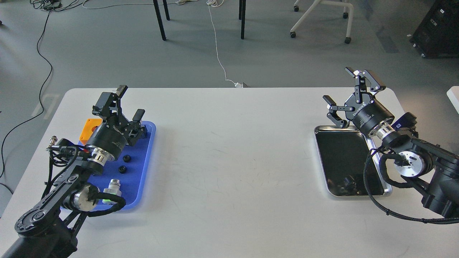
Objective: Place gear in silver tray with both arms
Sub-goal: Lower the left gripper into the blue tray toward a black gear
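Observation:
Two small black round gears [126, 158] [122, 169] lie on the blue tray [143, 168] at the left. My left gripper [129, 104] hangs open above that tray's far end, behind the gears, with nothing between its fingers. The silver tray [320, 161] sits at the right of the table, and its dark bottom mirrors what is above it. My right gripper [347, 96] stands open over the silver tray's far edge, pointing level and away, and it holds nothing.
An orange block [90, 129] and a silver cylindrical part [114, 185] also rest on the blue tray. The white table [229, 161] spreads between the two trays. Black cables loop beside both arms. Chair legs and floor cables lie beyond the table.

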Controlling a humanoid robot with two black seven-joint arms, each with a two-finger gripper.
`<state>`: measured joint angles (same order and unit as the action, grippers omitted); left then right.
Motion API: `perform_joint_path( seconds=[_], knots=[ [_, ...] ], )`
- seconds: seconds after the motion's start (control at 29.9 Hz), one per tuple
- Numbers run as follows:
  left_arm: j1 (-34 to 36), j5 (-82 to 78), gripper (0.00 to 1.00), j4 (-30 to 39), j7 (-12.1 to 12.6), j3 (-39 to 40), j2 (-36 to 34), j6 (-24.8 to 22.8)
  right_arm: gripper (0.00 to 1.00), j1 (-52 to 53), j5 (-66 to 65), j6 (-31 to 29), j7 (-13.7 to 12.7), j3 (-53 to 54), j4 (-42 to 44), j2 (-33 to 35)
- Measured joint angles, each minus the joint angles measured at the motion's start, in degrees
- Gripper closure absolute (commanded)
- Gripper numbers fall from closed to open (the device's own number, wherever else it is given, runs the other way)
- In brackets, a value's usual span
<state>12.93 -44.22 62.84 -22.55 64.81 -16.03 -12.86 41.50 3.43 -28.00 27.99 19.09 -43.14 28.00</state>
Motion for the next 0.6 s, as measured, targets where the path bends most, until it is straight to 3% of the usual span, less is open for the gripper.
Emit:
perform_joint_path(
  seconds=[0.47, 0.6],
  knots=[
    [1.6, -0.1, 0.01, -0.2, -0.5, -0.2, -0.9, -0.9, 0.01, 0.2, -0.3, 0.0, 0.0, -0.3, -0.5, -0.3],
    [3.4, -0.9, 0.01, -0.6, -1.5, -0.8, -7.1, -1.2, 0.01, 0.5, -0.3, 0.0, 0.0, -0.3, -0.6, -0.6]
  ],
)
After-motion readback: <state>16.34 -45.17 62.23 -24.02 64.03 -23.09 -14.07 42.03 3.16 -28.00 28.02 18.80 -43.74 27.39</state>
